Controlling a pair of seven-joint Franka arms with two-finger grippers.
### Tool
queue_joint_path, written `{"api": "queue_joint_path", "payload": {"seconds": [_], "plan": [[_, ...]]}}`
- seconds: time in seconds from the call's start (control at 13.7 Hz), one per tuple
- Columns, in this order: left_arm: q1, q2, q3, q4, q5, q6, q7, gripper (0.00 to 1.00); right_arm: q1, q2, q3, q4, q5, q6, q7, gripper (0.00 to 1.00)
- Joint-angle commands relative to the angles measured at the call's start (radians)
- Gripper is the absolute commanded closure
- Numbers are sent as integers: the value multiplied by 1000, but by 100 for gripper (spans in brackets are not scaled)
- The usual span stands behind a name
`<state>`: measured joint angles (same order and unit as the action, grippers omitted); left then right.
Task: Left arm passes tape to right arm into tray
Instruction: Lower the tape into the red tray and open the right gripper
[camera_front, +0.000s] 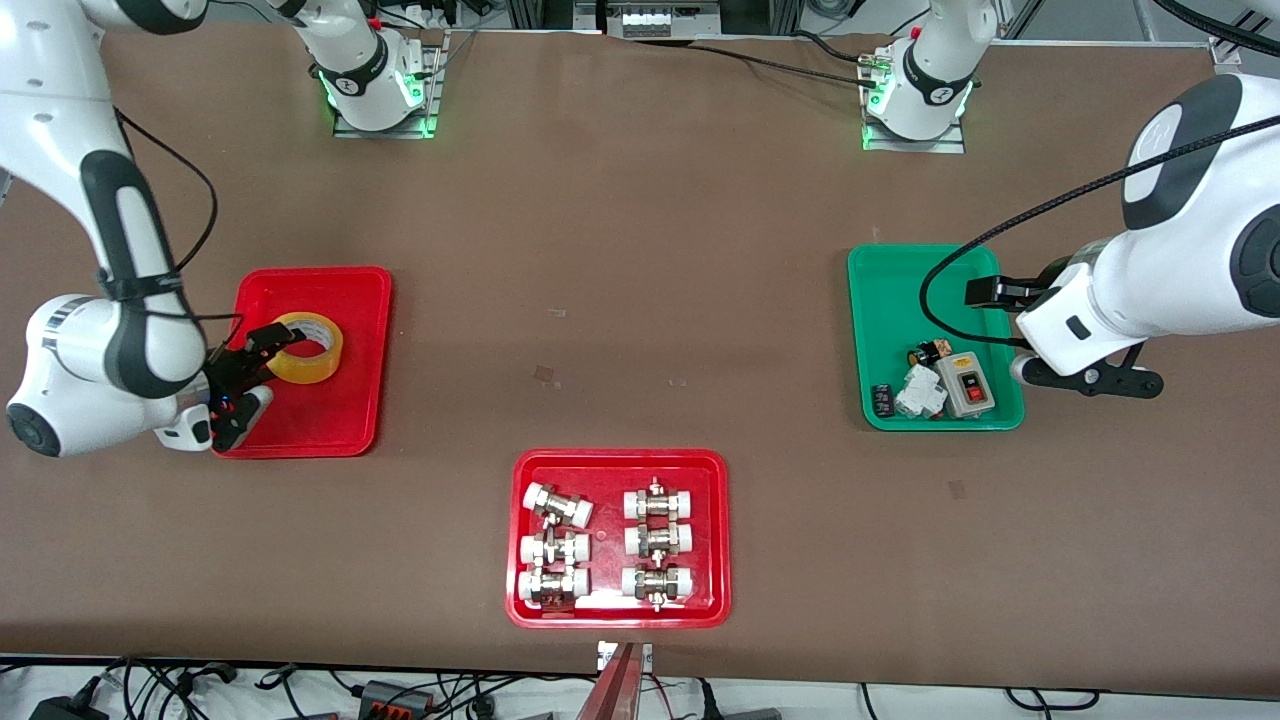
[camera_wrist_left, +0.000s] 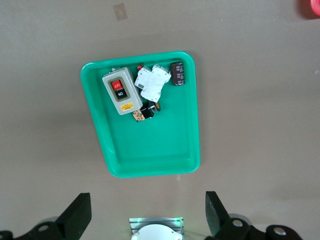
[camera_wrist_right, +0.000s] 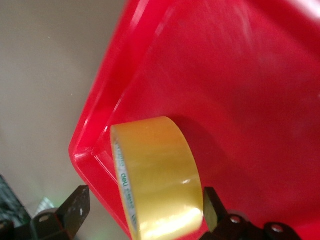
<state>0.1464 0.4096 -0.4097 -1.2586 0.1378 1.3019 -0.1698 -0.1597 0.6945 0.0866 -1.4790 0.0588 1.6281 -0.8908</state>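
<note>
Now tape in tray, right gripper wide around it, left gripper wide over table

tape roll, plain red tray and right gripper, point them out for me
tape (camera_front: 306, 349), front view, outer yellow band of the roll
tray (camera_front: 345, 420), front view, bare floor of the tray
right gripper (camera_front: 262, 352), front view, between its open fingertips

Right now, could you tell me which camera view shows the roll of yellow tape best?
The front view: the whole tape shows as a ring lying in the plain red tray. The right wrist view shows only its curved side close up, cut off at the edge. The left wrist view does not show it.
</note>
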Motion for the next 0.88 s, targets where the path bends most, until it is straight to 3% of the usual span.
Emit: {"api": "queue_joint_path", "payload": {"seconds": [0.0, 0.22, 0.8], "plan": [[5, -26, -3, -25, -30, 3, -49, 0, 58, -79, -8, -20, -74, 6, 54, 0], [12, -28, 11, -25, -88, -4, -111, 0, 84, -134, -7, -21, -83, -7, 175, 0], [16, -43, 11, -33, -84, 2, -142, 0, 172, -456, -4, -44, -76, -86, 807, 0]]}}
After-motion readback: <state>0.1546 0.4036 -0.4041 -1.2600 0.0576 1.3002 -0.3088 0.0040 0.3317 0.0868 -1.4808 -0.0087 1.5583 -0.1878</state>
